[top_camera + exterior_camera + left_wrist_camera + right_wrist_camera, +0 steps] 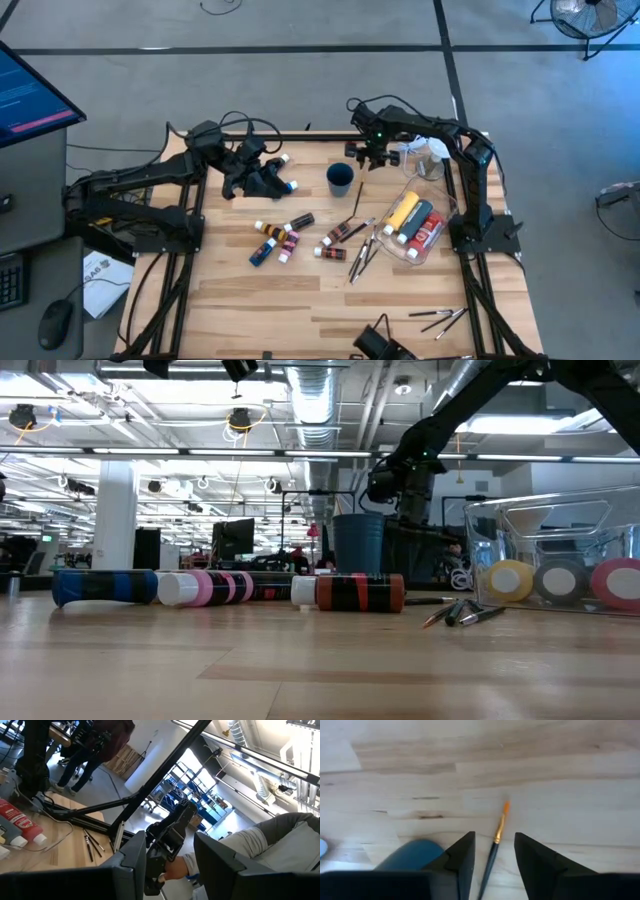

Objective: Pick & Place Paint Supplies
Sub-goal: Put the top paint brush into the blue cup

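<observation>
A pale wooden table (300, 290) was seen on a dark frame over grey concrete, with a blue-lit screen (30, 95) at one corner. In the low view a wide hall was shown behind it — silver ducts (320, 405), white columns and hanging lamps. No brand or label could be read.

A clear bin (432, 205) lay tipped at the right, with yellow, dark teal and red bottles (415, 222) inside. A dark blue cup (339, 179) stood near the back edge. Small tubes (278, 240) were scattered at mid-table, with brushes (360, 255) beside them and more brushes (440, 320) near the front right.

The right gripper (493, 855) was held above the table just beside the cup, its fingers parted — nothing was clasped; an orange-tipped brush (496, 837) lay flat on the wood below the gap. The left gripper (170, 865) was raised at the back left with its fingers apart, and no object was seen between them.
</observation>
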Controlling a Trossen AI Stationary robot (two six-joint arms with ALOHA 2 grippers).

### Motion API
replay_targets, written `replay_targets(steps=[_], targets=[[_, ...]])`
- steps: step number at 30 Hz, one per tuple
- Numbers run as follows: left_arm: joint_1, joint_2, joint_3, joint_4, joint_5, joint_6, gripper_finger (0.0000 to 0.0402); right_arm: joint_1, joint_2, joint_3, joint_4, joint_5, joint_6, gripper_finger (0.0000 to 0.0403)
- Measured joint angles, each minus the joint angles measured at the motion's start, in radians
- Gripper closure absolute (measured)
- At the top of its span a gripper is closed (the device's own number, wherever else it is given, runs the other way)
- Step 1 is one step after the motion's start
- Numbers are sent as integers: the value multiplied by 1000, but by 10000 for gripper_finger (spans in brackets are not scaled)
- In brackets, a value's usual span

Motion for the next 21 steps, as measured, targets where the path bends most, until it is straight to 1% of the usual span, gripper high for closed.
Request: replay_targets(steps=[3, 5, 8, 15, 17, 19, 21], targets=[[0, 0, 0, 1, 0, 0, 276, 0, 0, -7, 3, -4, 1, 278], [0, 0, 0, 2, 0, 0, 276, 0, 0, -32, 26, -22, 20, 273], [-6, 0, 0, 2, 0, 0, 276, 0, 1, -60, 30, -24, 24, 254], [-24, 0, 0, 3, 0, 0, 276, 1, 1, -63, 64, -2, 33, 203], [-27, 0, 0, 3, -5, 0, 276, 1, 6, -63, 71, -1, 45, 195], [-27, 0, 0, 3, -12, 0, 276, 10, 39, -60, 88, -8, 57, 192], [-27, 0, 0, 3, -12, 0, 276, 13, 64, -61, 69, -42, 56, 193]])
